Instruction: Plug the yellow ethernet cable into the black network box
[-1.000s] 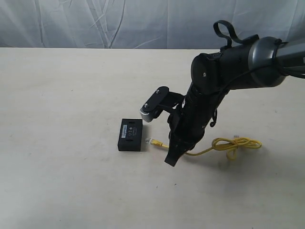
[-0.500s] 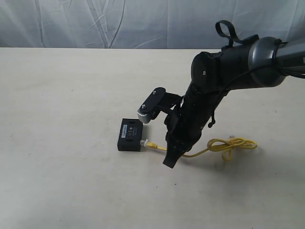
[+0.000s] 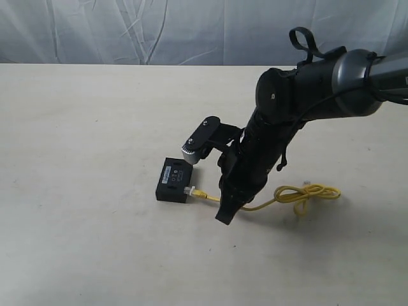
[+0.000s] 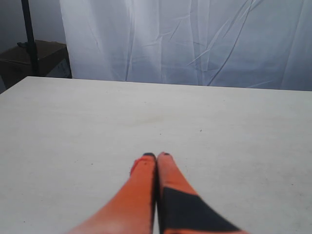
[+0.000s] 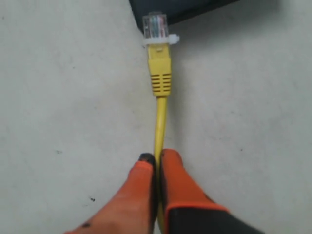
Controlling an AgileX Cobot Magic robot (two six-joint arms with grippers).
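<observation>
A thin bright-yellow ethernet cable [image 3: 280, 198] lies on a pale counter [image 3: 95, 127], its far end tangled in a loose knotted loop to the right. The near end has a ribbed yellow boot and a clear plug [image 5: 156, 25] whose tip meets the side of a small flat black network box [image 3: 174, 180] with a white label on top. The right claw [image 5: 157, 158] is clamped on the cord just behind the boot. The left claw [image 4: 157, 156] is pressed together, holding nothing.

No legible txt, white label strip [image 3: 166, 173] on black network box [image 3: 175, 188] too small to read
</observation>
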